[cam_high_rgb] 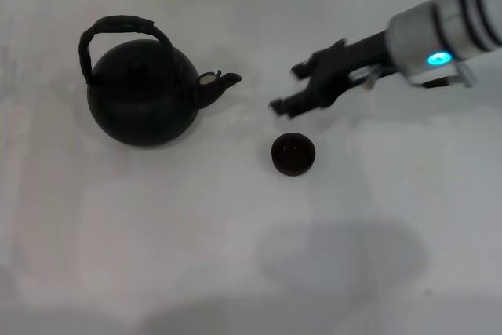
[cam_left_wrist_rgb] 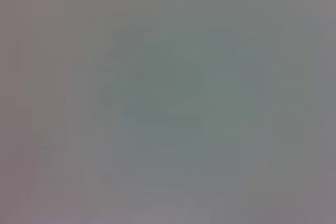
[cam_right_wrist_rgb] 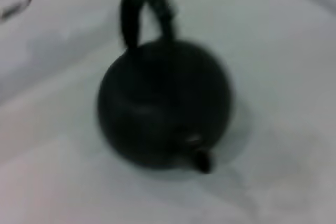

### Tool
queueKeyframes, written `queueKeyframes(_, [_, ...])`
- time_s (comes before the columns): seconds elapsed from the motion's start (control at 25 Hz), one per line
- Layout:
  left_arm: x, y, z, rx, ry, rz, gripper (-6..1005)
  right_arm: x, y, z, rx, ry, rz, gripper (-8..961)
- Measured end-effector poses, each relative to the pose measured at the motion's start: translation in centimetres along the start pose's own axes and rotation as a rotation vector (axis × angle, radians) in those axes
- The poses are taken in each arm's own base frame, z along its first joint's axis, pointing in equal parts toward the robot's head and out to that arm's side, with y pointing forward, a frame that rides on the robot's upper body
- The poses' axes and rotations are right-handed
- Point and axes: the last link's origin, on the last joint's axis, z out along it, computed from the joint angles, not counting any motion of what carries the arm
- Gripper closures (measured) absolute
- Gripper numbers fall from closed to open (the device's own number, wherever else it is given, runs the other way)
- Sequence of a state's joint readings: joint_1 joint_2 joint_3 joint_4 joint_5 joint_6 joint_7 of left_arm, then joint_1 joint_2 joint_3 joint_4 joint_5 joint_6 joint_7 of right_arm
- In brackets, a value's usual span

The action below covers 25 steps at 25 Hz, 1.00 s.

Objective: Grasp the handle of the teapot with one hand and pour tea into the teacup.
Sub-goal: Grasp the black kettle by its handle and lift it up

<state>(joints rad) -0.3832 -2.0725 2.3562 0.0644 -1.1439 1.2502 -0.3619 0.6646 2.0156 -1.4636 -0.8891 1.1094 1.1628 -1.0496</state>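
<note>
The round black teapot [cam_high_rgb: 141,93] stands upright on the white table at the left, its spout [cam_high_rgb: 220,84] pointing right. Its arched handle [cam_high_rgb: 118,29] rises over the top. The small dark teacup [cam_high_rgb: 293,153] sits on the table to the right of the spout, apart from it. My right gripper [cam_high_rgb: 284,86] hangs open above the table, between the spout and the cup's far side, holding nothing. The right wrist view shows the teapot [cam_right_wrist_rgb: 163,103] with its handle [cam_right_wrist_rgb: 144,9] and spout [cam_right_wrist_rgb: 202,158]. My left gripper is out of view; the left wrist view shows only grey.
The white table [cam_high_rgb: 157,233] spreads wide around the teapot and cup. My right arm [cam_high_rgb: 439,33] reaches in from the upper right. A grey shadow [cam_high_rgb: 345,256] lies on the table in front of the cup.
</note>
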Motion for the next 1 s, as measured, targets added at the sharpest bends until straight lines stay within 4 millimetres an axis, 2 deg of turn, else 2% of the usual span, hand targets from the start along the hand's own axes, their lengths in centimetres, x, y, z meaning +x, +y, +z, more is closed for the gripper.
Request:
queueKeyframes(0.08, [0.0,0.0,0.0,-0.001,0.000,0.001,353,1.3,-1.8,-1.7,0.014,-0.130,0.124,89])
queueKeyframes(0.16, [0.0,0.0,0.0,0.000,0.000,0.000,353,1.6,-2.4,-2.3,0.018,-0.188,0.168,92])
queueKeyframes(0.32, [0.0,-0.2,-0.1,0.015,0.003,-0.009,353,3.5,-4.6,-4.4,0.044,-0.525,0.363,97])
queueKeyframes(0.48, [0.0,-0.2,-0.2,0.017,0.003,-0.011,354,5.6,-6.6,-5.9,0.225,-0.804,0.419,99])
queueKeyframes(0.72, [-0.2,-0.5,-0.6,0.033,0.000,-0.020,354,9.4,-9.2,-6.9,0.657,-0.878,0.329,102])
queueKeyframes(0.84, [-0.2,-0.8,-1.3,0.024,0.001,-0.031,354,11.5,-10.4,-8.6,0.830,-0.919,0.396,102])
queueKeyframes(1.0, [0.4,-1.3,-3.3,-0.007,0.052,-0.021,353,13.4,-11.3,-10.4,0.927,-0.960,0.496,102])
